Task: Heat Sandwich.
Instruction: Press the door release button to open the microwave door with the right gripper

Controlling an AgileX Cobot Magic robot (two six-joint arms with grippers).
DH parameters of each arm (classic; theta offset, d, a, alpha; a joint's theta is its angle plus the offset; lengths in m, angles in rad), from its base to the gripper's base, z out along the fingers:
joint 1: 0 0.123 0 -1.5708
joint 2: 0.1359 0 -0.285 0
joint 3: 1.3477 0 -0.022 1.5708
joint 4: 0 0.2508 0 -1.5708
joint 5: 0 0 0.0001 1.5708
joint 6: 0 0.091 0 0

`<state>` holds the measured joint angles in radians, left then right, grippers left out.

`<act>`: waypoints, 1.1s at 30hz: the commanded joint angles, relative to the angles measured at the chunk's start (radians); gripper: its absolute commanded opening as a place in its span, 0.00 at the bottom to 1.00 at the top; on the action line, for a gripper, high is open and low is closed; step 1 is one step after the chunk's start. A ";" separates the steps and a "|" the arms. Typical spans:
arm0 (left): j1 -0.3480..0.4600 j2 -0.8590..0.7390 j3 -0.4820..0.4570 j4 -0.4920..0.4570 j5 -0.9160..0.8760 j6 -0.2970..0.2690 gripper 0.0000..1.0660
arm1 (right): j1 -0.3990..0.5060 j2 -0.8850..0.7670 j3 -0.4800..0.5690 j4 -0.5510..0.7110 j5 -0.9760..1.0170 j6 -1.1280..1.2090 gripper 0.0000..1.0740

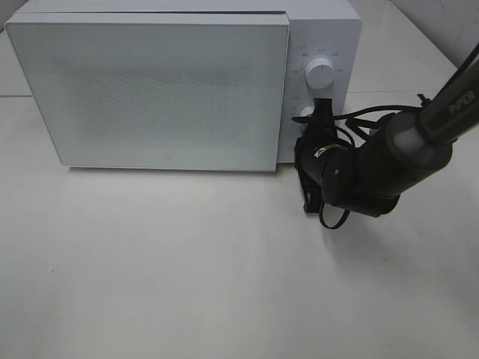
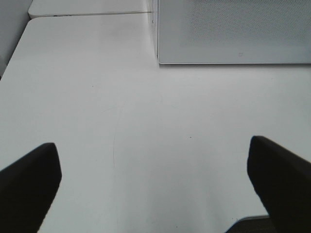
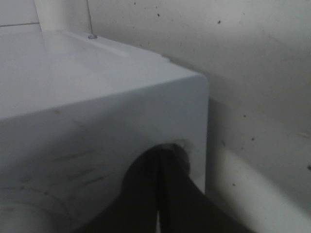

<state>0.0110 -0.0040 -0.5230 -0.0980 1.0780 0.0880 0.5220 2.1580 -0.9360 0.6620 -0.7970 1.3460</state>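
Note:
The sandwich is out of view in all three views. The white microwave (image 1: 150, 90) stands at the back of the table with its frosted door shut. My right gripper (image 1: 322, 112) is shut, and its tips rest against the lower knob (image 1: 304, 114) on the control panel. In the right wrist view the dark fingers (image 3: 160, 189) are pressed together against the microwave's front (image 3: 97, 121). My left gripper (image 2: 155, 184) hangs open above bare table, with nothing between its fingers (image 2: 29, 179). The microwave door (image 2: 233, 29) lies ahead of it.
An upper knob (image 1: 322, 73) sits above the lower one on the panel. The right arm (image 1: 389, 161) and its cable (image 1: 333, 217) stretch in from the right. The white table (image 1: 187, 269) runs in front of the microwave, and a wall (image 3: 252, 58) rises behind it.

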 commanded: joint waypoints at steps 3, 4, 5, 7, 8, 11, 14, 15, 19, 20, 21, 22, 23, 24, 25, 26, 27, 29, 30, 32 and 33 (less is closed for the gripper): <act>0.003 -0.007 0.005 -0.004 -0.010 -0.005 0.94 | -0.029 0.031 -0.147 -0.075 -0.340 -0.017 0.00; 0.003 -0.007 0.005 -0.004 -0.010 -0.005 0.94 | -0.029 0.032 -0.154 -0.076 -0.337 -0.021 0.00; 0.003 -0.007 0.005 -0.004 -0.010 -0.005 0.94 | -0.029 0.034 -0.159 -0.076 -0.333 -0.027 0.00; 0.003 -0.007 0.005 -0.004 -0.010 -0.005 0.94 | -0.029 0.034 -0.159 -0.076 -0.329 -0.036 0.00; 0.003 -0.007 0.005 -0.004 -0.010 -0.005 0.94 | -0.029 0.034 -0.159 -0.076 -0.328 -0.041 0.00; 0.003 -0.007 0.005 -0.004 -0.010 -0.005 0.94 | -0.029 0.034 -0.159 -0.076 -0.326 -0.042 0.00; 0.003 -0.007 0.005 -0.004 -0.010 -0.005 0.94 | -0.029 0.034 -0.159 -0.076 -0.326 -0.042 0.00; 0.003 -0.007 0.005 -0.004 -0.010 -0.005 0.94 | -0.029 0.034 -0.159 -0.076 -0.324 -0.042 0.00; 0.003 -0.007 0.005 -0.004 -0.010 -0.005 0.94 | -0.029 0.034 -0.159 -0.077 -0.307 -0.044 0.00; 0.003 -0.007 0.005 -0.004 -0.010 -0.005 0.94 | -0.029 0.034 -0.159 -0.077 -0.298 -0.043 0.00; 0.003 -0.007 0.005 -0.004 -0.010 -0.005 0.94 | -0.029 0.034 -0.159 -0.077 -0.298 -0.043 0.00; 0.003 -0.007 0.005 -0.004 -0.010 -0.005 0.94 | -0.029 0.034 -0.159 -0.078 -0.294 -0.043 0.00; 0.003 -0.007 0.005 -0.004 -0.010 -0.005 0.94 | -0.029 0.034 -0.159 -0.079 -0.289 -0.043 0.00; 0.003 -0.007 0.005 -0.004 -0.010 -0.005 0.94 | -0.029 0.032 -0.158 -0.079 -0.271 -0.043 0.00; 0.003 -0.007 0.005 -0.004 -0.010 -0.005 0.94 | -0.029 0.032 -0.158 -0.079 -0.271 -0.043 0.00; 0.003 -0.007 0.005 -0.004 -0.010 -0.005 0.94 | -0.029 0.030 -0.155 -0.080 -0.259 -0.043 0.00; 0.003 -0.007 0.005 -0.004 -0.010 -0.005 0.94 | -0.029 0.024 -0.152 -0.080 -0.243 -0.042 0.00; 0.003 -0.007 0.005 -0.004 -0.010 -0.005 0.94 | -0.017 0.005 -0.133 -0.071 -0.224 -0.044 0.00; 0.003 -0.007 0.005 -0.004 -0.010 -0.005 0.94 | -0.017 0.005 -0.133 -0.071 -0.224 -0.044 0.00; 0.003 -0.007 0.005 -0.004 -0.010 -0.005 0.94 | -0.017 -0.004 -0.122 -0.071 -0.215 -0.048 0.00; 0.003 -0.007 0.005 -0.004 -0.010 -0.005 0.94 | -0.017 -0.013 -0.116 -0.072 -0.186 -0.049 0.00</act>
<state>0.0110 -0.0040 -0.5230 -0.0980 1.0780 0.0880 0.5410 2.1710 -0.9670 0.7350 -0.7820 1.3100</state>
